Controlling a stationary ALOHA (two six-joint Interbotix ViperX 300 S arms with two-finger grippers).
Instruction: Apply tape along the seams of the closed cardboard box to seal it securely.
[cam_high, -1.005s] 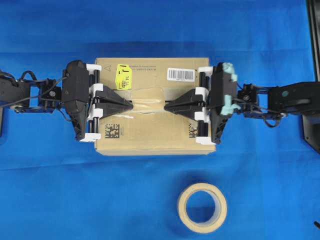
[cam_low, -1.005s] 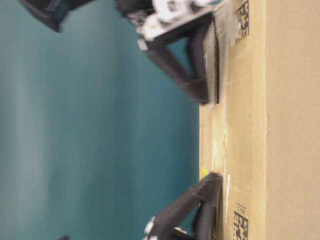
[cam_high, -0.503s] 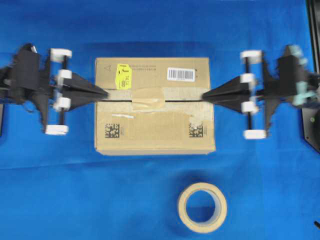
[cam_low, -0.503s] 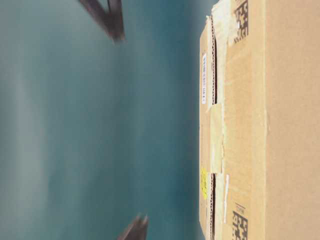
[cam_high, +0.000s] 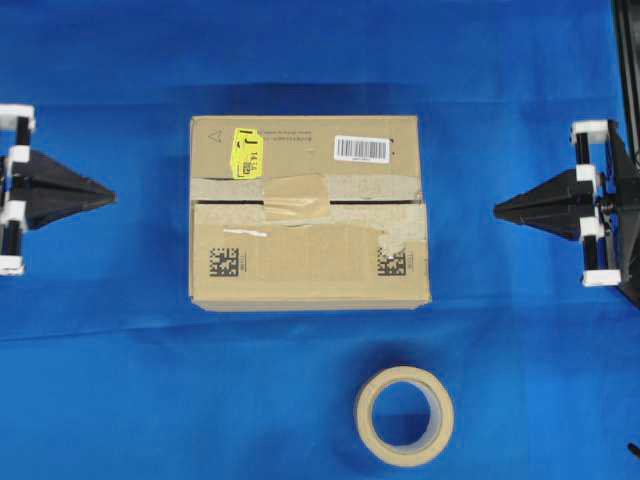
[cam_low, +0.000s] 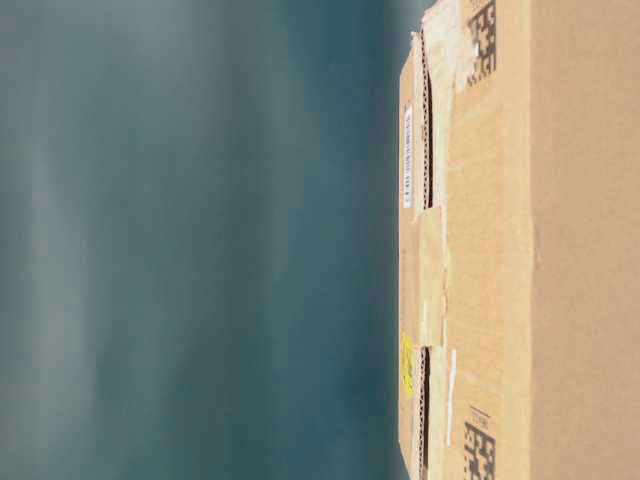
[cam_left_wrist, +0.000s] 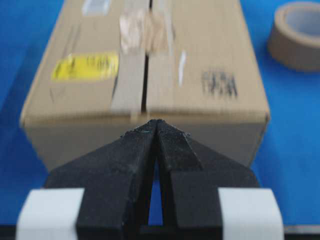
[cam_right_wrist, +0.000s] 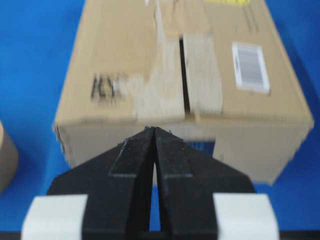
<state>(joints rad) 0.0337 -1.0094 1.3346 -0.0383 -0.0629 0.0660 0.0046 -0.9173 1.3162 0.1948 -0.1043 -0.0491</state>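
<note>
One piece of tape covers the middle of the seams on the cardboard box; both ends remain bare. Left claw and right claw sit closed, empty, well apart.

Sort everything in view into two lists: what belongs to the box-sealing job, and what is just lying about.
Belongs to the job:
cardboard box
seam between the top flaps
tape piece stuck across it
left gripper, shut
right gripper, shut

Just there:
yellow sticker
barcode label
tape roll
blue table cover
</note>
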